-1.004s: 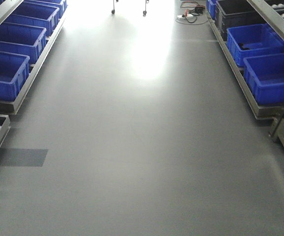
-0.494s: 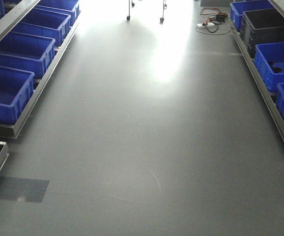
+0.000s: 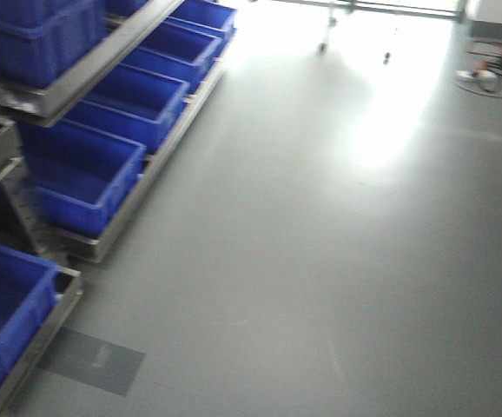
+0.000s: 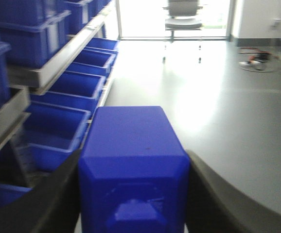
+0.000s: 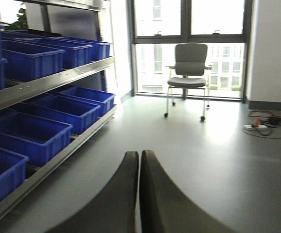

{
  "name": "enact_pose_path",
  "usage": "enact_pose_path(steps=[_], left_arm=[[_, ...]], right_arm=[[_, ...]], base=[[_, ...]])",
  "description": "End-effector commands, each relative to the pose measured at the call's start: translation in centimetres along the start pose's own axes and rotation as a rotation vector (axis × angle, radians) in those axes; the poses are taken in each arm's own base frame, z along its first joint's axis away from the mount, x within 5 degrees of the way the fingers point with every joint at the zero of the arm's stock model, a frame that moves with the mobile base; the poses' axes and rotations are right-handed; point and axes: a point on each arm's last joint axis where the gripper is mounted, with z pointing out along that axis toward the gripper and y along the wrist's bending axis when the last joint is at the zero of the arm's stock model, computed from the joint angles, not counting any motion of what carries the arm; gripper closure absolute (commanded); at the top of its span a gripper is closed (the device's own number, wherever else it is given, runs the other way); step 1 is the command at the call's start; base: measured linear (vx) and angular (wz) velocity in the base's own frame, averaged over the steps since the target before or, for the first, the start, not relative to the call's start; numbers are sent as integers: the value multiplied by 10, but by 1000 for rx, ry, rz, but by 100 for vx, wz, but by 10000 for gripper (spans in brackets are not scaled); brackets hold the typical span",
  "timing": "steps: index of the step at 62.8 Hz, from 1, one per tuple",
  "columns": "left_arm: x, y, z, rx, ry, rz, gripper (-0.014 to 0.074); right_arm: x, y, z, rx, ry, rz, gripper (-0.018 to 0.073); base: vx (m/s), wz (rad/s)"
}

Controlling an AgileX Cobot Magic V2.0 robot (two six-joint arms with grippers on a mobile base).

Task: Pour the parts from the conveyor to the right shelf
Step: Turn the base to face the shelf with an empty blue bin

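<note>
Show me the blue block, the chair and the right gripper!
blue block [image 4: 133, 155]: left wrist view, its top face.
chair [image 5: 191, 58]: right wrist view, its backrest.
right gripper [image 5: 139, 154]: right wrist view, between its closed fingertips.

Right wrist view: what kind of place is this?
Probably a warehouse or factory storage aisle: a steel rack loaded with blue tubs runs along a smooth grey floor, and a wheeled office chair stands by tall windows at the far end.

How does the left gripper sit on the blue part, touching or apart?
Touching. The left wrist view shows the left gripper shut on the blue part; its dark fingers press flush against both sides, no gap.
</note>
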Motion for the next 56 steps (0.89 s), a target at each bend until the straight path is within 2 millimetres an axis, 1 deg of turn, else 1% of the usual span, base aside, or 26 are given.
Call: enact_pose_path(steps=[1, 27, 41, 56], left_arm=[[-15, 1, -2, -5, -96, -7, 602], [-15, 1, -2, -5, -96, -7, 602], [-15, 1, -2, -5, -96, -7, 602], [-15, 1, -2, -5, -96, -7, 602]], right_arm=[[-3, 0, -1, -5, -73, -6, 569], [-3, 0, -1, -5, -73, -6, 569], [-3, 0, -1, -5, -73, -6, 569], [-3, 0, -1, -5, -73, -6, 569]], base=[[38, 73], [31, 90], [21, 86], [14, 73]])
